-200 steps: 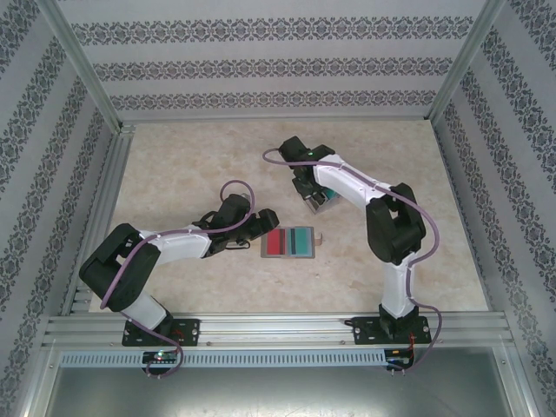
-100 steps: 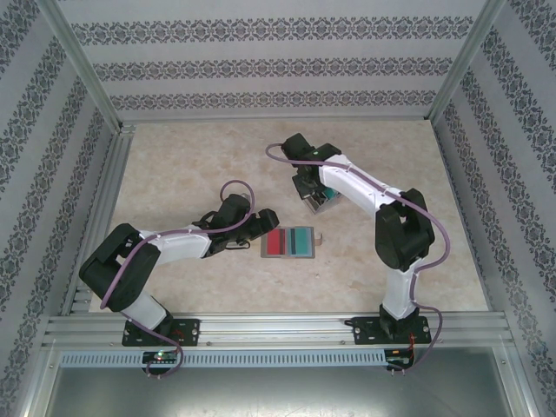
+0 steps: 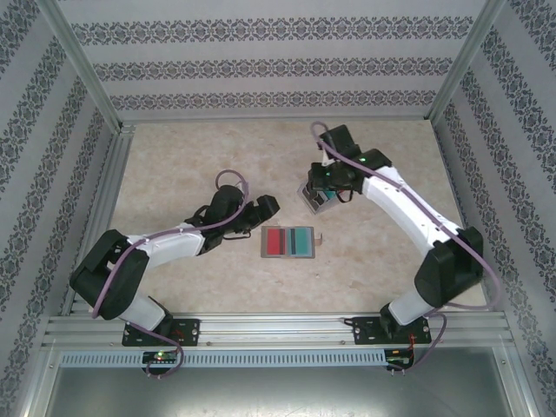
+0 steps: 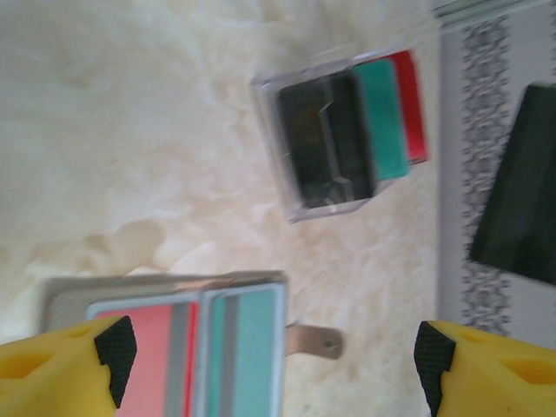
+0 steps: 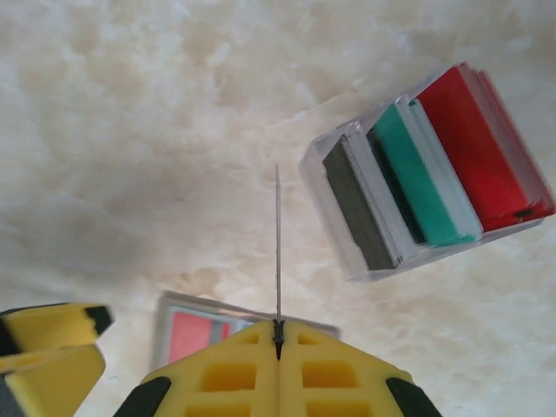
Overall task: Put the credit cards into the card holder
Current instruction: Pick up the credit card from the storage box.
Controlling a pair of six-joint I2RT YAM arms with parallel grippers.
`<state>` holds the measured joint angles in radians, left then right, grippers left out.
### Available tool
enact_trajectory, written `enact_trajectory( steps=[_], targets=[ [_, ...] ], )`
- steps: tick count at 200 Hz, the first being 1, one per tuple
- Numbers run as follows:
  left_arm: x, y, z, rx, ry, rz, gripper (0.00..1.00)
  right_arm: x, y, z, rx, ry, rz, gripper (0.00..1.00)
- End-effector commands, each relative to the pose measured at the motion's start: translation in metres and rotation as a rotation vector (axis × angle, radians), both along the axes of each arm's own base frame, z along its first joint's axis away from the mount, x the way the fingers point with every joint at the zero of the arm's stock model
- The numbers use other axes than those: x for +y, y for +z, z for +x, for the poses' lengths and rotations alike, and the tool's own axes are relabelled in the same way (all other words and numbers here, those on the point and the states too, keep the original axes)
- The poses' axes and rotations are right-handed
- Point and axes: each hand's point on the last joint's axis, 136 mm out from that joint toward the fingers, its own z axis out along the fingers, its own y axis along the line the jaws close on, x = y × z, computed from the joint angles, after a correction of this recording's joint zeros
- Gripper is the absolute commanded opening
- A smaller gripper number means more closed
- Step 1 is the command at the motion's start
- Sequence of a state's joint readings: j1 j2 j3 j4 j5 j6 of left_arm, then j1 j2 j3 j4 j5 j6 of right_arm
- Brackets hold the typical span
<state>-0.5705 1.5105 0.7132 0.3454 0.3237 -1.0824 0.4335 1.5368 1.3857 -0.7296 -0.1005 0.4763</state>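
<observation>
The card holder (image 3: 289, 242) lies open and flat on the table, a red card (image 4: 148, 356) in its left panel and a teal card (image 4: 252, 343) in its right. More credit cards, dark grey (image 5: 360, 213), teal (image 5: 421, 178) and red (image 5: 482, 148), stand on edge in a clear box (image 3: 316, 196). My right gripper (image 5: 278, 330) is shut on a thin card (image 5: 277, 243) seen edge-on, hovering by the box (image 5: 347, 252); its colour cannot be told. My left gripper (image 4: 274, 347) is open just beyond the holder's (image 4: 165, 287) far edge, nothing between its fingers (image 4: 113, 347).
The holder's small brown clasp tab (image 4: 313, 339) sticks out to the right. The right arm (image 3: 408, 213) arches over the table's right half. Patterned walls and metal posts (image 3: 82, 74) close in the marble table (image 3: 191, 156) on three sides.
The right arm has swung its elbow out to the right and its gripper has come away from the box with a card pinched. The left gripper has shifted slightly back from the holder.
</observation>
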Motion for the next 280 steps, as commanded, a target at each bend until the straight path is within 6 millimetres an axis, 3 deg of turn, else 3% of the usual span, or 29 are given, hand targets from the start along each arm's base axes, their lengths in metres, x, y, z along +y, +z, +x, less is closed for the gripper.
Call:
enact_trajectory(
  steps=[1,26,53,101,130,176,225,280],
  targets=[
    [-0.010,0.045,0.012,-0.087,-0.029,-0.174,0.86,0.021,0.015,-0.005,0.059,-0.024,0.330,0.03],
    [-0.024,0.069,0.021,-0.118,-0.085,-0.284,0.87,0.031,0.027,-0.011,0.109,-0.026,0.526,0.04],
    [-0.043,0.088,0.028,-0.144,-0.153,-0.404,0.84,0.041,0.026,-0.013,0.160,-0.031,0.644,0.04],
    [-0.053,0.103,0.031,-0.171,-0.203,-0.461,0.73,0.037,0.018,-0.014,0.191,-0.053,0.697,0.04],
    [-0.052,0.107,0.031,-0.162,-0.182,-0.496,0.58,0.036,0.020,-0.015,0.189,-0.061,0.742,0.05],
    [-0.049,0.110,0.032,-0.140,-0.155,-0.509,0.24,0.025,0.018,-0.012,0.201,-0.093,0.806,0.06],
    [-0.048,0.117,0.031,-0.138,-0.154,-0.508,0.04,0.030,0.027,-0.009,0.192,-0.068,0.886,0.13],
    [-0.045,0.128,0.031,-0.123,-0.122,-0.646,0.00,0.038,0.033,-0.004,0.198,-0.032,0.951,0.23]
  ],
)
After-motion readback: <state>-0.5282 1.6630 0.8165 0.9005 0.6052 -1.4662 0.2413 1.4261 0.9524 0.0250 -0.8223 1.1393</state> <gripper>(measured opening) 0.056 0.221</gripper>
